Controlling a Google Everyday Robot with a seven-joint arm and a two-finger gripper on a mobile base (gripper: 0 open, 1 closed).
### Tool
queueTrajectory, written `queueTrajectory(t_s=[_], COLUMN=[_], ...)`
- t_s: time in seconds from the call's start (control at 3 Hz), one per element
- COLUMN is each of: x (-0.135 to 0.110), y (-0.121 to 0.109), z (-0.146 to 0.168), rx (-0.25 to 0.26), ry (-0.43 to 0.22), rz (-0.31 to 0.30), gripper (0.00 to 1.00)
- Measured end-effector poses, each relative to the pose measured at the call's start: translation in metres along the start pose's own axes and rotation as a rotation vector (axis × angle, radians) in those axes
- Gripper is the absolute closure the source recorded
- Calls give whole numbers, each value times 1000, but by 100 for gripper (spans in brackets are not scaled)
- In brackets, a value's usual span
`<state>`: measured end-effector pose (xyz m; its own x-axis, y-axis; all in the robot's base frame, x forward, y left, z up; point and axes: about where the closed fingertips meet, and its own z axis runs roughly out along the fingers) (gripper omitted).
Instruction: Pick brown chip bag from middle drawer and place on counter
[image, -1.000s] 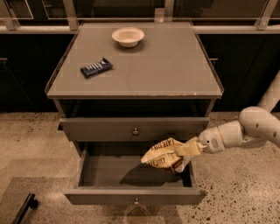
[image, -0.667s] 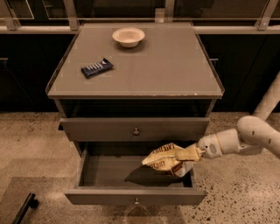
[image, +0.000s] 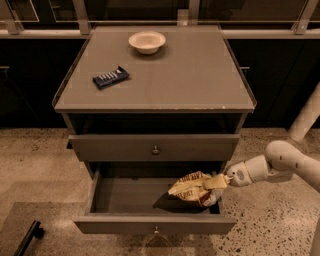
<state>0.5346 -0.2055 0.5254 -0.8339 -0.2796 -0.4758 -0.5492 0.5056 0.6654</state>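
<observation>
The gripper (image: 216, 182), reaching in from 3 o'clock, is clenched on the right end of the brown chip bag (image: 190, 186); it is hard to see where the fingers end and the foil begins. The bag is over the right part of the open middle drawer (image: 125, 197), but whether it touches the drawer floor I cannot tell. Its long axis runs from 9 to 3 o'clock, with the free end pointing to 9. The counter (image: 190, 80) carries a bowl (image: 147, 42) and a dark bar (image: 111, 77).

Dimly lit, brownish. Speckled stone floor (image: 30, 160) below, dark cabinet fronts (image: 25, 85) behind, pale rail (image: 35, 34) across the back. Gripper (image: 214, 183) low at right, above floor level.
</observation>
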Motion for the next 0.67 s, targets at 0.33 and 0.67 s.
queueTrajectory(t_s=[0.33,0.67], x=[3,3], y=[-3,-3], z=[1,1], rx=[1,1], ry=[2,2], rz=[8,8], gripper=[81,58])
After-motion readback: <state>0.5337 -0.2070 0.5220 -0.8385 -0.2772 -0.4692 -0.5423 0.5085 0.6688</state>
